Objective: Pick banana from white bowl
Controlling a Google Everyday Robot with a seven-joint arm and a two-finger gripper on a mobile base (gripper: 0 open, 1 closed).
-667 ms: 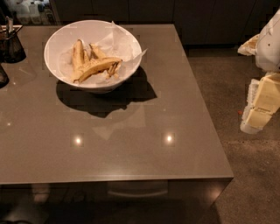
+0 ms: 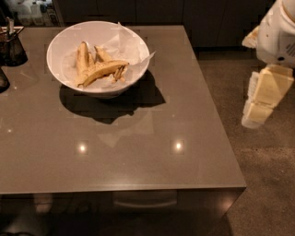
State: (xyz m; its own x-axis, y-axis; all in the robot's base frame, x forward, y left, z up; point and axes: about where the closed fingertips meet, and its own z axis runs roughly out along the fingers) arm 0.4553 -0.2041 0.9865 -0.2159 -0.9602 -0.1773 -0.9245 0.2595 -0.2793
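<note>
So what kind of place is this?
Probably a kitchen or break room: grey counter, a white bowl holding a banana, dark cabinets behind. The claw hangs beyond the counter's edge, over the floor.

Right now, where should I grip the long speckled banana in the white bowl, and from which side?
Probably its middle, from above, closing across its width: the banana lies flat atop the other bananas, and the white bowl's sloping walls block side approaches. The gripper hangs off the table's right edge.

Claw (image 2: 256, 110) right of the table (image 2: 138, 156), its arm (image 2: 276, 37) cropped by the top-right corner.
</note>
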